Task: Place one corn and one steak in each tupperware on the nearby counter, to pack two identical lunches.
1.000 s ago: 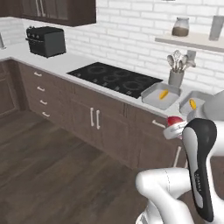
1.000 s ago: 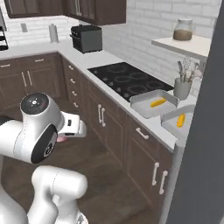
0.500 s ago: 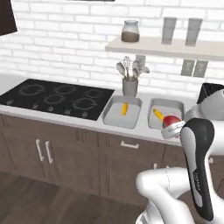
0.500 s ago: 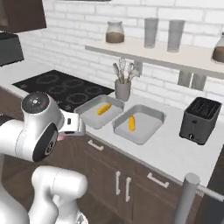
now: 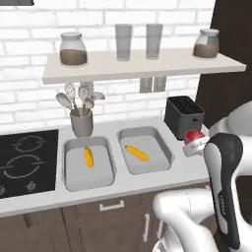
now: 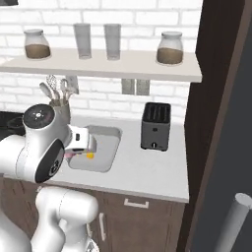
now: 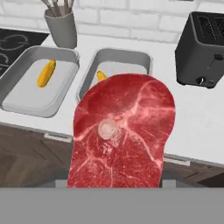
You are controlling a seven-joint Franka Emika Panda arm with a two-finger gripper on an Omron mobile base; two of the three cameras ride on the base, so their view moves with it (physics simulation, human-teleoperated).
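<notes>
A flat red steak (image 5: 194, 135) with white marbling is held in my gripper (image 5: 196, 143), which is shut on it above the counter (image 5: 147, 180), right of the trays. In the hand view the steak (image 7: 122, 135) hides the fingertips. Two grey tupperware trays lie side by side: the left one (image 5: 78, 173) holds a corn cob (image 5: 88, 157), the right one (image 5: 158, 147) a similar corn cob (image 5: 136, 153). The hand view has both trays (image 7: 26, 96) (image 7: 127, 55) beyond the steak, with one corn (image 7: 46, 73) whole and the other (image 7: 101, 76) partly covered.
A black toaster (image 5: 183, 116) stands right of the trays, close behind my gripper. A grey utensil holder (image 5: 82, 123) sits behind the left tray. The black cooktop (image 5: 24, 161) lies at the left. A shelf (image 5: 138, 66) with jars and glasses hangs above.
The base has driven and turned, so the whole scene shifted: the trays and toaster now sit in front of me. The steak stays in my gripper.
</notes>
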